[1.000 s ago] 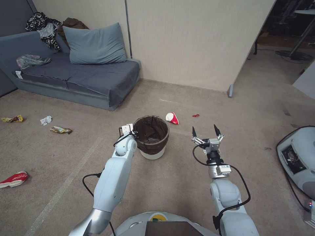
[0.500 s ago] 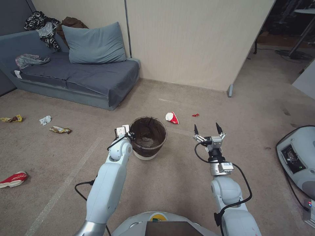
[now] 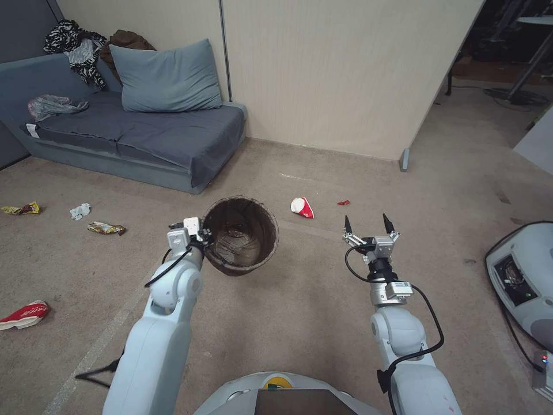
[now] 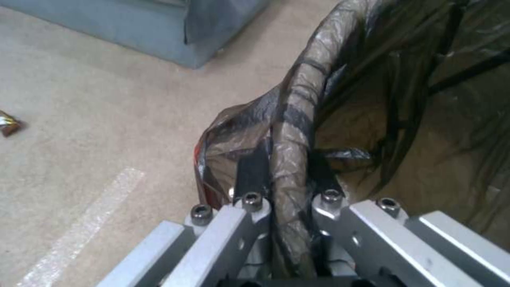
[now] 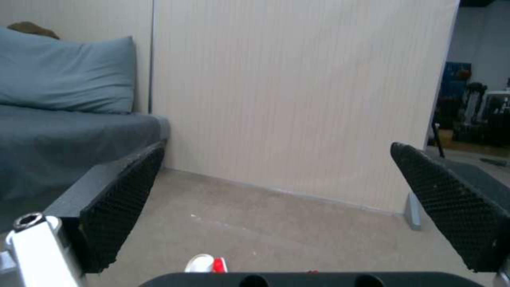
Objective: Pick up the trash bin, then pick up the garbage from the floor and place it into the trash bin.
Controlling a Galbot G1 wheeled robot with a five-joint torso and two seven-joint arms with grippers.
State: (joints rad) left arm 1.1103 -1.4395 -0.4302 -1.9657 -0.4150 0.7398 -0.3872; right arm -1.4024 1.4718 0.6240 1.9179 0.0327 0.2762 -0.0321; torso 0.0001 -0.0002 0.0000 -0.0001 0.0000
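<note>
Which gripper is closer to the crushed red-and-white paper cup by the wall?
Right. The open right gripper is high above the floor, to the right of the red-and-white paper cup; the left gripper, clamping the bin's rim, sits farther away.

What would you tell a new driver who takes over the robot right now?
Left end effector: shut on the trash bin, clamped over its bagged rim, bin lifted off the carpet and tilted.
Right end effector: open, empty, held out over the floor.
Garbage on the floor: red-and-white cup just beyond the bin, red scrap, wrappers, tissue, another crushed cup far left.
Done: bin picked up.
Left: pick up the garbage and drop it in the bin.
</note>
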